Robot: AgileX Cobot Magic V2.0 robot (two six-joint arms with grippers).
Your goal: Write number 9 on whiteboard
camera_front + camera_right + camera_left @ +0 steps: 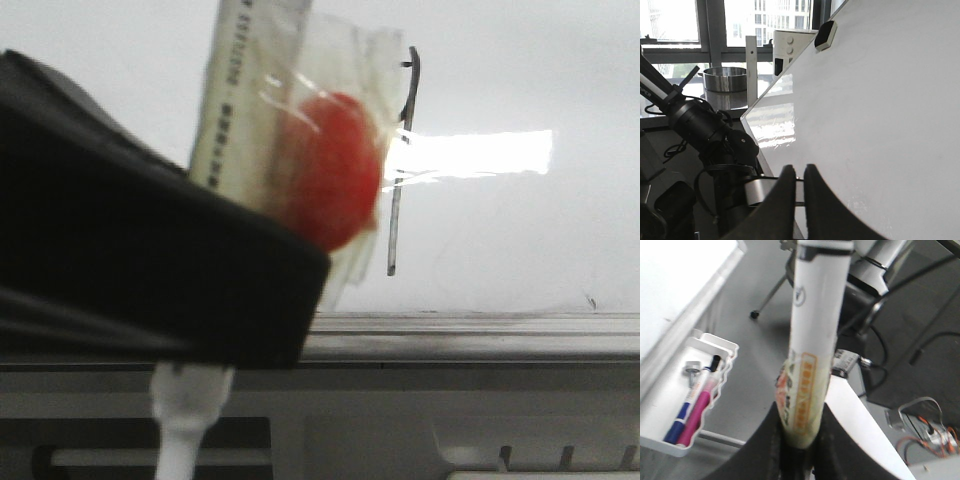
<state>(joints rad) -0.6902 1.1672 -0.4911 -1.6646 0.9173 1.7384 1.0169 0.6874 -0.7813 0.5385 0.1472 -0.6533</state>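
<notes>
Jaws: we see the left gripper point(799, 440) clamped on a white marker point(812, 340); right gripper point(799, 187) closed, empty. We see the number 9 point(402, 160) partly hidden on the whiteboard point(520, 80), behind the marker's red-patched body point(335, 165).

Partly hidden number 9 point(400, 160) on whiteboard point(520, 80)

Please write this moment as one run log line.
left fingers: shut on marker | right fingers: shut, nothing held | whiteboard: long black stroke, loop hidden | 9: cannot confirm
</notes>
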